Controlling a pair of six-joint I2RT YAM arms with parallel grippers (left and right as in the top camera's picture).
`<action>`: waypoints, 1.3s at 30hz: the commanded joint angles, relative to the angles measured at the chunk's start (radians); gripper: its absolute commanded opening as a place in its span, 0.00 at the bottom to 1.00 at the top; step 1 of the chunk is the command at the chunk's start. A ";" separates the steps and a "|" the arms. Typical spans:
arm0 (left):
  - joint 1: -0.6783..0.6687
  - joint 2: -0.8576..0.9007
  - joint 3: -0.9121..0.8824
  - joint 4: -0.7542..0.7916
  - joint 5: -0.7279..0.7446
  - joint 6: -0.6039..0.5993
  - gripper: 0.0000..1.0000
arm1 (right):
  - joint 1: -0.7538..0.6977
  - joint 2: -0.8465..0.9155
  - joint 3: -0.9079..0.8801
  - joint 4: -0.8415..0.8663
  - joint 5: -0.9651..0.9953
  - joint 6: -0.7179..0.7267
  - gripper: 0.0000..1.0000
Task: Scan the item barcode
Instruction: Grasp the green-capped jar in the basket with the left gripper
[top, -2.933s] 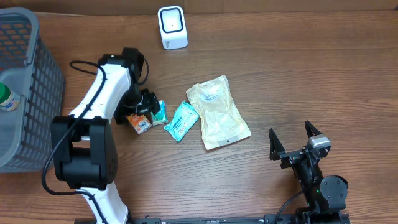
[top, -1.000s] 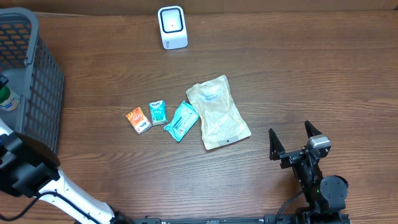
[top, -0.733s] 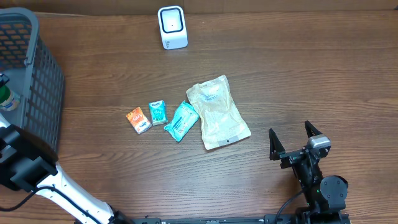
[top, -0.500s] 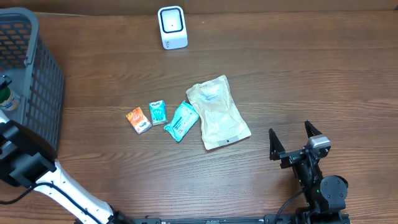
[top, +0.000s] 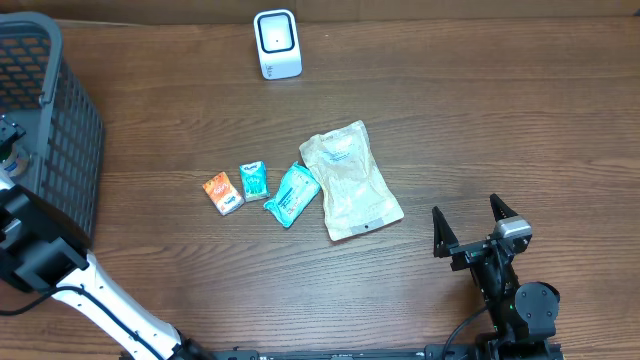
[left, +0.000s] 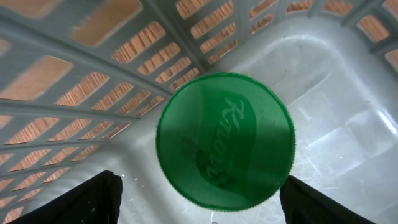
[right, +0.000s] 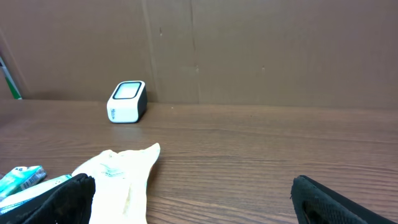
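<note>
A jar with a ribbed green lid (left: 225, 140) stands in the grey basket (top: 60, 120) at the table's left edge. My left gripper (left: 202, 205) hangs straight above it, open, with one dark finger on each side of the lid and neither touching it. From overhead that gripper's fingers are out of view; the jar shows partly at the picture's left edge. The white scanner (top: 277, 43) stands at the back of the table and also shows as the scanner (right: 127, 101) in the right wrist view. My right gripper (top: 470, 225) rests open at the front right, holding nothing.
Several packets lie mid-table: an orange one (top: 222, 192), a small teal one (top: 254, 180), a larger teal one (top: 292, 194) and a cream pouch (top: 349, 180). A brown cardboard wall (right: 249, 50) closes off the back. The basket's lattice walls (left: 93, 93) meet in a corner near the jar.
The left arm left the packets on the table and swung to the basket; over the last second it edged further in above the jar. The right arm has not moved.
</note>
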 joint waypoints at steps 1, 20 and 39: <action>0.005 0.030 -0.003 0.002 -0.006 0.024 0.85 | 0.004 -0.010 -0.010 0.005 -0.001 0.003 1.00; 0.008 0.098 -0.003 0.060 0.011 0.039 0.95 | 0.004 -0.010 -0.010 0.005 -0.001 0.003 1.00; 0.006 0.092 -0.001 0.097 0.011 0.039 0.67 | 0.004 -0.010 -0.010 0.005 -0.001 0.003 1.00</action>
